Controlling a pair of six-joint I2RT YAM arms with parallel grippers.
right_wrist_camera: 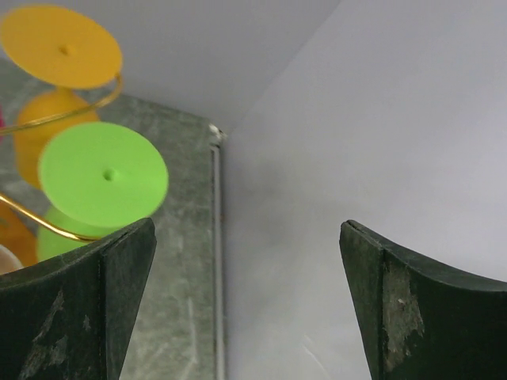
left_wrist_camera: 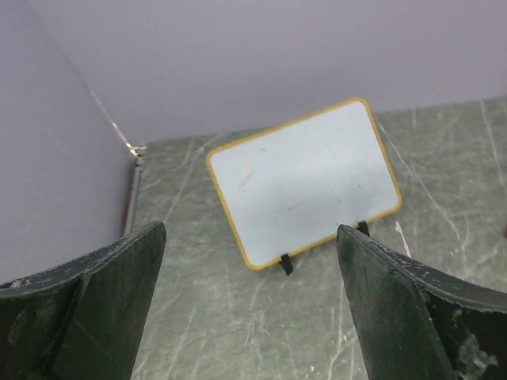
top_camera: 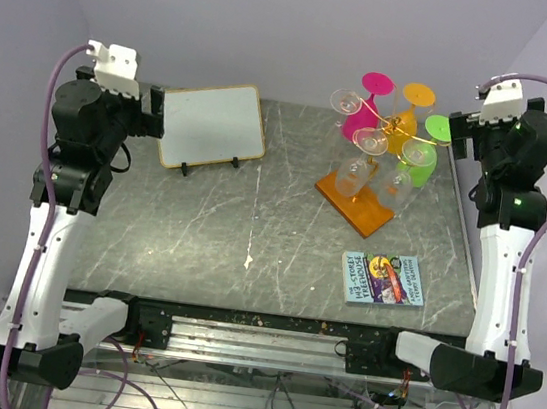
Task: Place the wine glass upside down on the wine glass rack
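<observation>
Standing upright near table (top_camera: 252, 212) edge, 2 o'clock: wine glass rack (top_camera: 352, 203), glasses (top_camera: 371, 140) inverted; centre open; left gripper (left_wrist_camera: 249, 233), right gripper (right_wrist_camera: 247, 226) released.

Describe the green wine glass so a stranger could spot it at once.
Find the gold wire rack on the right half of the grey table. Of the glasses hanging upside down there, the green wine glass is the one nearest the right arm; its neighbours are pink, orange or clear.

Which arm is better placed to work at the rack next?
Right. The right hand, open, sits just beside the rack, with the green glass close in its wrist view. The left hand, also open, faces the white board, across the table from the rack.
</observation>
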